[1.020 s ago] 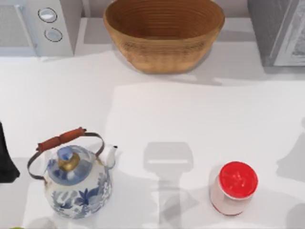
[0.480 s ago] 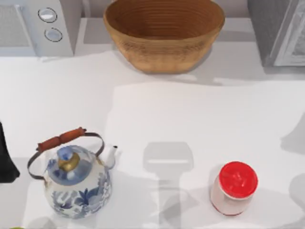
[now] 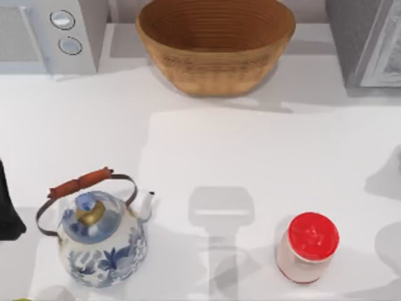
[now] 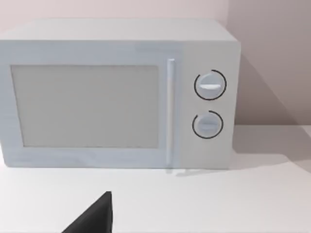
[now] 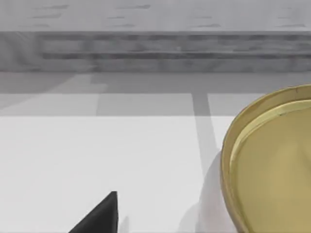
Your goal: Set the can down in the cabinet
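**Red-topped can standing free on the white bench**

The can [image 3: 306,247] stands upright near the front of the bench [image 3: 250,150], toward its right side, with nothing touching it. At front left sits a blue-and-white floral kettle [image 3: 100,235]. A woven basket [image 3: 215,44] is at the back centre, a white microwave [image 3: 50,34] at back left, and the grey cabinet [image 3: 366,41] at back right. The left arm [image 3: 7,207] is parked at the left edge. Whether either gripper is wide or narrow cannot be told.
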Controlling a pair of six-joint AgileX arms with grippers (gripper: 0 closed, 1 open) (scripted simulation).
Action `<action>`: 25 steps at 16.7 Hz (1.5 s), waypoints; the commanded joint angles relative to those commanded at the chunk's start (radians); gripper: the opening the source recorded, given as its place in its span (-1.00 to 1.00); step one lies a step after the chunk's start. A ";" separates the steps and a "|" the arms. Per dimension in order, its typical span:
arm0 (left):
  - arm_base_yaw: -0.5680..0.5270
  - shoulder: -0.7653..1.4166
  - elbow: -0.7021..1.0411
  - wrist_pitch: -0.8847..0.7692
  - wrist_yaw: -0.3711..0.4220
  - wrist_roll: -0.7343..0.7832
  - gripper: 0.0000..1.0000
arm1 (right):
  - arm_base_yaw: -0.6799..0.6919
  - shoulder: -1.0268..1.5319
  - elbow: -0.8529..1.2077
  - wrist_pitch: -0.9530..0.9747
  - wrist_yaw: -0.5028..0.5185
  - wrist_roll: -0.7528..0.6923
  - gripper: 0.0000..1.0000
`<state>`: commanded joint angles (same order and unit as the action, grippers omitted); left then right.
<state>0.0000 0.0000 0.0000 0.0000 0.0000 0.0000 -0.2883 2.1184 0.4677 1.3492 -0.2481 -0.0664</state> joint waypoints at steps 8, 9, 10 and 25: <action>0.000 0.000 0.000 0.000 0.000 0.000 1.00 | 0.000 0.000 0.000 0.000 0.000 0.000 -0.51; 0.000 0.000 0.000 0.000 0.000 0.000 1.00 | 0.000 0.000 0.000 0.000 0.000 0.000 -0.66; 0.000 0.000 0.000 0.000 0.000 0.000 1.00 | 0.000 0.000 0.000 0.000 0.000 0.000 -0.81; 0.000 0.000 0.000 0.000 0.000 0.000 1.00 | -0.009 -0.053 0.016 -0.102 -0.012 -0.010 -1.00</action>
<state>0.0000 0.0000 0.0000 0.0000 0.0000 0.0000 -0.2973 2.0658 0.4839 1.2475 -0.2600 -0.0767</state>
